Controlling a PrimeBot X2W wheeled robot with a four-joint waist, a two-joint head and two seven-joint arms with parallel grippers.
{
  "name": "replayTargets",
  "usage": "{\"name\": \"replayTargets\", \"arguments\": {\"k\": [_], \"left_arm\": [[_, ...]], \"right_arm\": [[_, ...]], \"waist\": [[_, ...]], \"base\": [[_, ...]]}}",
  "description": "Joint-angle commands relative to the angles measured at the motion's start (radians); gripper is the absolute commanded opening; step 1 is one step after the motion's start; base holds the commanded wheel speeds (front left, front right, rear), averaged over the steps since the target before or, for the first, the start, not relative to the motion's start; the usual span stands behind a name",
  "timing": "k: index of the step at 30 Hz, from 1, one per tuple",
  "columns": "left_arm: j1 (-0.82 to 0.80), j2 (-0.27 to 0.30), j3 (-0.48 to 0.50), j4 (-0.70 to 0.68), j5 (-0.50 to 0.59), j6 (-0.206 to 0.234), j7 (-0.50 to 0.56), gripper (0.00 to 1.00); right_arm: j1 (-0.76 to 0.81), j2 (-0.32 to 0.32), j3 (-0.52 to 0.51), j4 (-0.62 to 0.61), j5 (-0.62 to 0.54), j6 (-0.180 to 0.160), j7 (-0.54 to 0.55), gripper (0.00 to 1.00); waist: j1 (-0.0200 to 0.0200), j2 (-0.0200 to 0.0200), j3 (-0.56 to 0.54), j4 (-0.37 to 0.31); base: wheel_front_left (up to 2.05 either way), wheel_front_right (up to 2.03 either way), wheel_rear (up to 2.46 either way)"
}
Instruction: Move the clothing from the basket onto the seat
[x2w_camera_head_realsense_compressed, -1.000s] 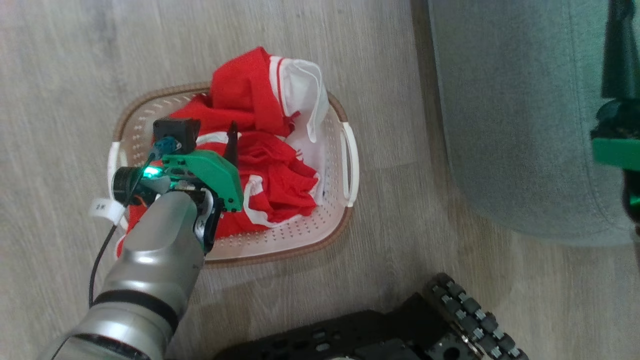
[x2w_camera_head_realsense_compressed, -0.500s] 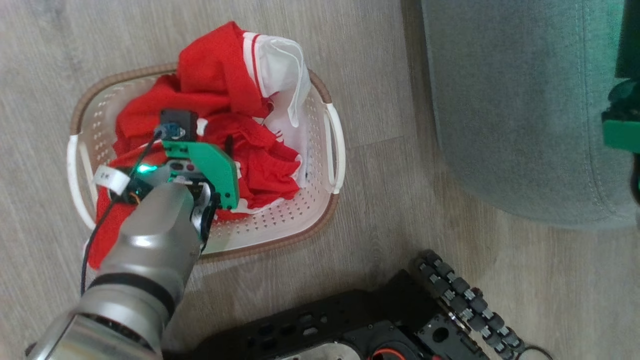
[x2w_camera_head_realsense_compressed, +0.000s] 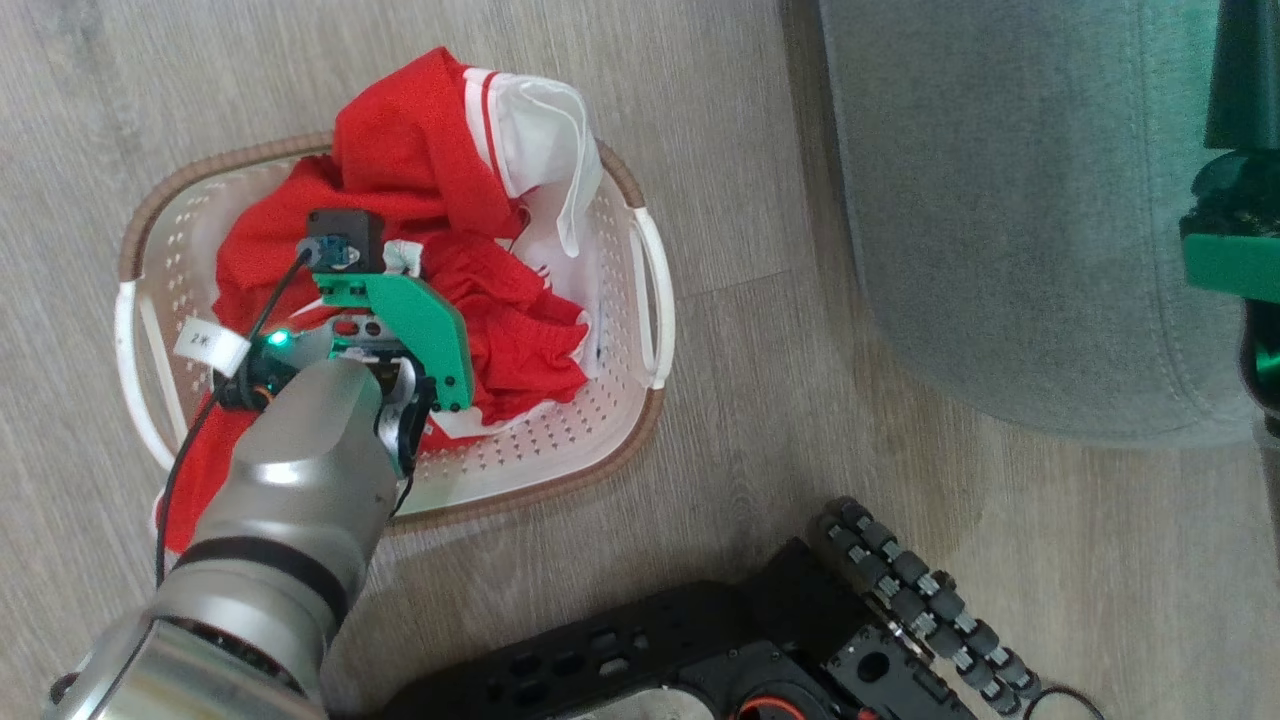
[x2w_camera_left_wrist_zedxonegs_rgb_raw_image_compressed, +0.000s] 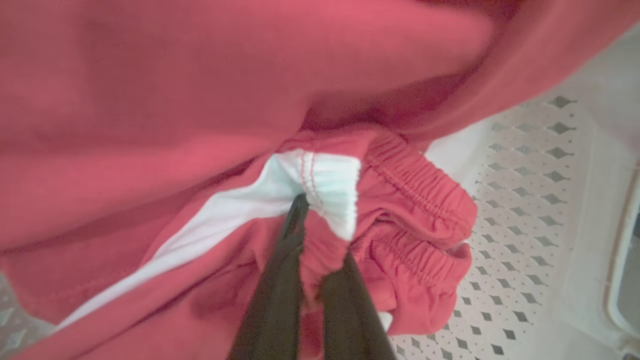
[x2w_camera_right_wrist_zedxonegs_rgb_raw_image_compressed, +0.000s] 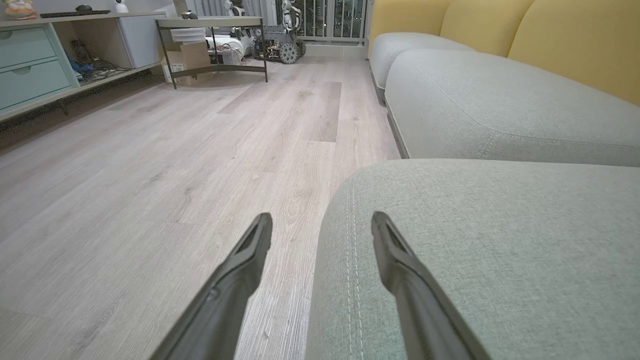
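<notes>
Zero garments on the seat (x2w_camera_head_realsense_compressed: 1000, 200) so far; the grey-green cushion sits at the right of the head view. All the clothing (x2w_camera_head_realsense_compressed: 400, 170) is heaped in the basket (x2w_camera_head_realsense_compressed: 560, 445), centre-left of that view on the wood floor (x2w_camera_head_realsense_compressed: 720, 120). One red piece hangs over the rim at lower left, and a red-and-white piece rides over the top rim.

Left pincer (x2w_camera_left_wrist_zedxonegs_rgb_raw_image_compressed: 317, 235) is down in the pile, clenched on a fold of red fabric right by a white waistband panel (x2w_camera_left_wrist_zedxonegs_rgb_raw_image_compressed: 325, 182) at the centre of the left wrist view. Elastic gathers beside it, so probably shorts.

Right pincer (x2w_camera_right_wrist_zedxonegs_rgb_raw_image_compressed: 321, 219) is released, jaws spread, nothing in it, hovering over the seat's stitched edge in the right wrist view.

Judgement: early stage, first grasp made, no transfer done. Left to do: lift, carry right to the seat, drop, repeat for the rest of the pile. The garments look tangled, so one pull may drag several.
</notes>
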Motion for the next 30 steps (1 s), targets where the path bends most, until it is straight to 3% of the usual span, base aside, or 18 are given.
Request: {"name": "replayTargets", "arguments": {"k": [1,11,18,25,30], "left_arm": [[0.029,0.008,0.000,-0.004,-0.020,-0.001,-0.025,0.00],[0.080,0.008,-0.028,-0.031,-0.082,-0.018,-0.098,0.00],[0.153,0.008,-0.093,-0.063,-0.099,-0.055,-0.181,0.00],[0.197,0.008,-0.148,-0.116,-0.068,-0.051,-0.203,0.00],[0.247,0.016,-0.108,-0.253,0.002,-0.032,-0.204,0.00]], "right_arm": [[0.030,-0.007,0.009,-0.021,0.006,0.000,-0.006,1.00],[0.043,-0.003,0.007,-0.011,0.007,0.000,-0.006,1.00],[0.087,0.011,0.012,0.008,-0.001,0.000,-0.006,1.00],[0.127,0.001,0.016,0.022,-0.011,0.000,-0.006,1.00],[0.174,0.007,0.019,0.035,-0.023,0.000,-0.006,1.00]], "waist": [[0.0000,0.0000,-0.016,0.000],[0.0000,0.0000,-0.099,0.018],[0.0000,0.0000,-0.233,0.051],[0.0000,0.0000,-0.346,0.097],[0.0000,0.0000,-0.449,0.136]], "base": [[0.00,0.00,0.00],[0.00,0.00,0.00],[0.00,0.00,0.00],[0.00,0.00,0.00],[0.00,0.00,0.00]]}}
